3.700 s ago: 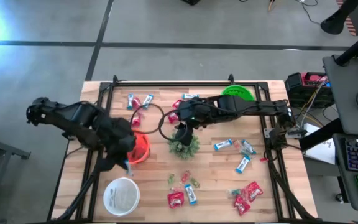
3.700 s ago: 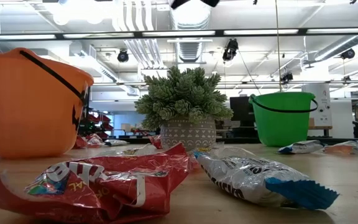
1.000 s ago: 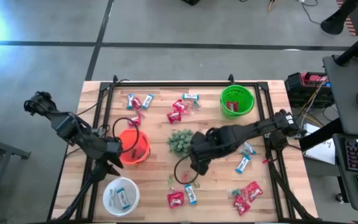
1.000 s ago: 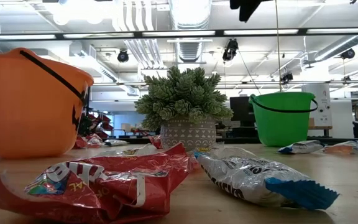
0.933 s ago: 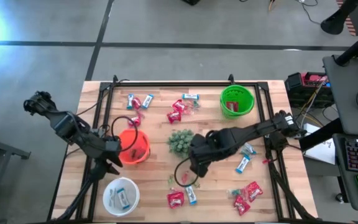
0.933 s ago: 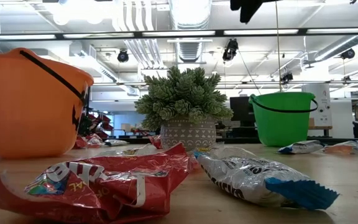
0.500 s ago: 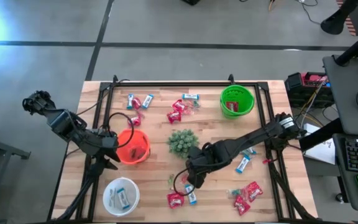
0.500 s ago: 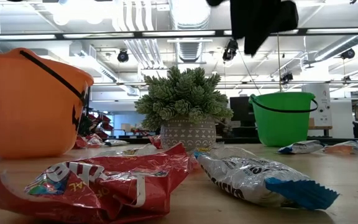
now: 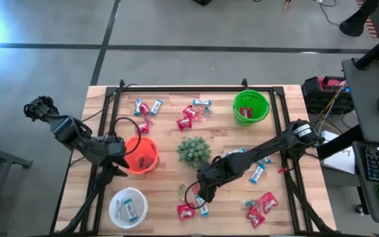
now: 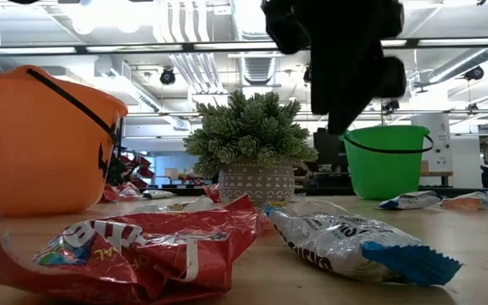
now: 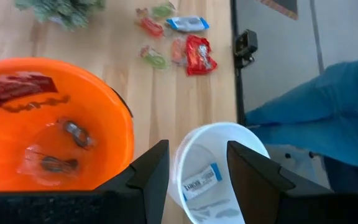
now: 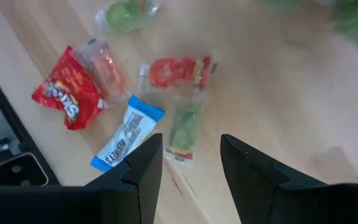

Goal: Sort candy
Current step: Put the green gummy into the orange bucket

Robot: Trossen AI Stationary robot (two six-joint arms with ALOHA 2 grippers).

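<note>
Right gripper [image 12: 188, 165] hovers with fingers parted, holding nothing; green candy [image 12: 182, 130] lies just ahead of it, blue bar [image 12: 127, 132] and red packet [image 12: 64, 96] beside. Left gripper [image 11: 197, 174] is likewise open and empty, above the orange bucket [image 11: 114, 118] and white bowl [image 11: 253, 140].

- The red packet [image 12: 67, 95] in the right wrist view carries white lettering on a slant; it looks like "Skittles", though I can't be sure of every letter.
- The nearest red packet [image 10: 134, 246] in the low view shows part of a word upside down, something like "AL"; the rest is lost in the creases.
- The blue-and-white bar [image 12: 126, 133] has dark print, too small to read.
- The bar [image 11: 199, 180] lying in the white bowl [image 11: 253, 143] also bears a dark word I can't make out.
</note>
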